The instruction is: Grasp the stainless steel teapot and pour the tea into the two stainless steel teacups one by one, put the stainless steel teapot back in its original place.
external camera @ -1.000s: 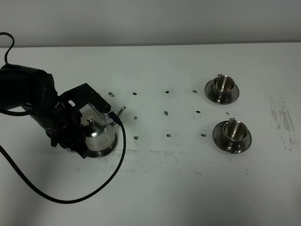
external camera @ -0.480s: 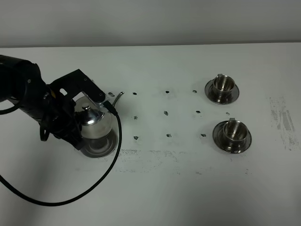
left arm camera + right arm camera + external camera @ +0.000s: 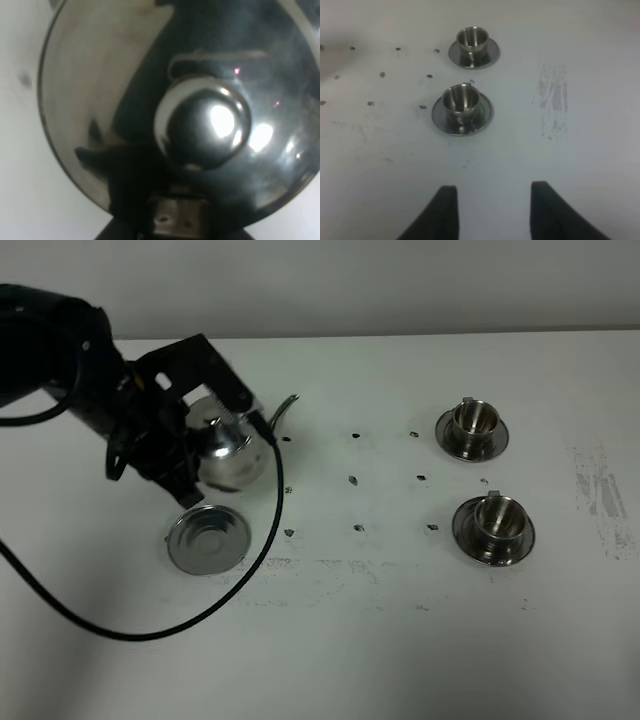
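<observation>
The stainless steel teapot (image 3: 232, 448), one shiny, squat, knob-lidded pot, hangs clamped in the left end effector (image 3: 188, 448) at far left. Two teacups, far teacup (image 3: 473, 418) and near teacup (image 3: 497, 516), stand right; the right end effector (image 3: 495, 210) is spread wide.

Flat, even overhead light leaves the white bench (image 3: 400, 660) bright, with only faint shadows beside the two stainless steel teacups (image 3: 473, 425) (image 3: 493, 520). Seen close in the left wrist view, the stainless steel teapot (image 3: 100, 90) fills a dim, soft-focus frame, with white glare spots on its knob. The right hand (image 3: 493, 187) shows as dark, blurred shapes.
</observation>
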`<control>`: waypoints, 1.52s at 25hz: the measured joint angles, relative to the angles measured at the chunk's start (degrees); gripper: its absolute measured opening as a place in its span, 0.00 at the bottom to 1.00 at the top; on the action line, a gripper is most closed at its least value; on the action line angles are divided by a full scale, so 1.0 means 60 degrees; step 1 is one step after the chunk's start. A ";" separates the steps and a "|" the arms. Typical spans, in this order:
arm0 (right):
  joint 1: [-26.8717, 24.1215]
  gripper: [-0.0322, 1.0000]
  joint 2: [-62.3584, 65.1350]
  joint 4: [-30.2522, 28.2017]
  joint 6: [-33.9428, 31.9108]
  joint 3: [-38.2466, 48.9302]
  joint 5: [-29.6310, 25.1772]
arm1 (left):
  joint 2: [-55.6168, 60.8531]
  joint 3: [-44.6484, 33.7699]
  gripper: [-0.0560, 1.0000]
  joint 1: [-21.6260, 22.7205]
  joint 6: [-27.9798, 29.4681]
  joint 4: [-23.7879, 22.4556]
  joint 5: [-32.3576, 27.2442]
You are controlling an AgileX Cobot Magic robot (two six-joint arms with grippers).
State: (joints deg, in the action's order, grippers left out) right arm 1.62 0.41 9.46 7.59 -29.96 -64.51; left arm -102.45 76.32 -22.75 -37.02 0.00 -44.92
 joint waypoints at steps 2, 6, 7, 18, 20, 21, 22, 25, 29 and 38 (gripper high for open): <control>0.0000 0.35 0.0000 0.0000 0.0000 0.0000 0.0000 | -0.0632 0.1126 0.23 -0.0218 -0.0300 -0.0068 -0.0447; 0.0000 0.35 0.0000 0.0000 0.0000 0.0000 0.0000 | -0.2140 0.3558 0.23 -0.0590 -0.0973 -0.0109 -0.1451; 0.0000 0.35 0.0000 0.0000 0.0000 0.0000 0.0000 | -0.2493 0.4086 0.23 -0.0658 -0.1079 -0.0120 -0.1583; 0.0000 0.35 0.0000 0.0000 -0.0009 0.0000 0.0000 | -0.5653 0.8938 0.23 -0.1361 -0.1883 -0.0466 -0.2483; 0.0000 0.35 0.0000 0.0000 -0.0009 0.0000 0.0000 | -0.5810 0.9060 0.23 -0.1535 -0.1999 -0.0701 -0.2473; 0.0000 0.35 0.0000 0.0000 -0.0009 0.0000 0.0000 | -0.5853 0.9070 0.23 -0.1628 -0.2032 -0.0885 -0.2424; 0.0000 0.35 0.0000 0.0000 -0.0009 0.0000 0.0000 | -0.5893 0.9070 0.23 -0.1698 -0.2053 -0.1005 -0.2391; 0.0000 0.35 0.0000 0.0000 -0.0009 0.0000 0.0000 | -0.6024 0.9070 0.23 -0.1847 -0.2086 -0.1392 -0.2143; 0.0000 0.35 0.0000 0.0000 -0.0009 0.0000 0.0000 | -0.6160 0.9070 0.23 -0.1916 -0.2102 -0.1658 -0.1701; 0.0000 0.35 0.0000 0.0000 0.0000 0.0000 0.0000 | -0.6404 0.9070 0.23 -0.2113 -0.2106 -0.2109 -0.1150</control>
State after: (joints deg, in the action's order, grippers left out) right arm 1.62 0.41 9.46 7.59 -29.96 -64.51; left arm -140.87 130.74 -35.43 -49.66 -12.65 -51.82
